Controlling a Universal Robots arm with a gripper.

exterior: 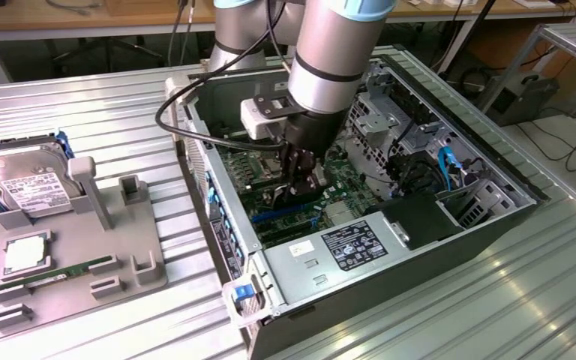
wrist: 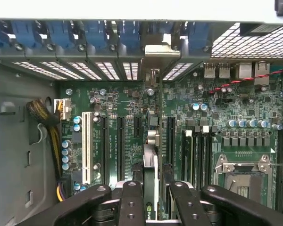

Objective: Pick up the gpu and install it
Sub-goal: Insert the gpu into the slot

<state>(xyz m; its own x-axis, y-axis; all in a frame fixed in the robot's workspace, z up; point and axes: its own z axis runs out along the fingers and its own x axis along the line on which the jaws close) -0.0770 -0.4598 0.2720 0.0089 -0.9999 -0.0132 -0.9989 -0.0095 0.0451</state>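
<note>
My gripper (exterior: 300, 178) reaches down into the open computer case (exterior: 488, 161) and is shut on the gpu (exterior: 294, 196), which hangs low over the green motherboard (exterior: 343, 184). In the wrist view the gpu (wrist: 151, 162) is seen edge-on between my two black fingers (wrist: 132, 200). It stands upright among the black expansion slots (wrist: 120, 146). Its silver bracket (wrist: 156, 51) sits at the row of rear slot openings (wrist: 108, 70). Whether the card's edge has entered a slot is hidden.
A grey parts fixture (exterior: 78, 247) lies at the exterior view's left. It carries a silver hard drive (exterior: 28, 187), a narrow memory stick (exterior: 58, 271) and a square silver chip (exterior: 23, 253). Inside the case are the power supply (exterior: 353, 246), drive cages (exterior: 398, 112), a white slot (wrist: 87, 146) and the CPU socket (wrist: 243, 174).
</note>
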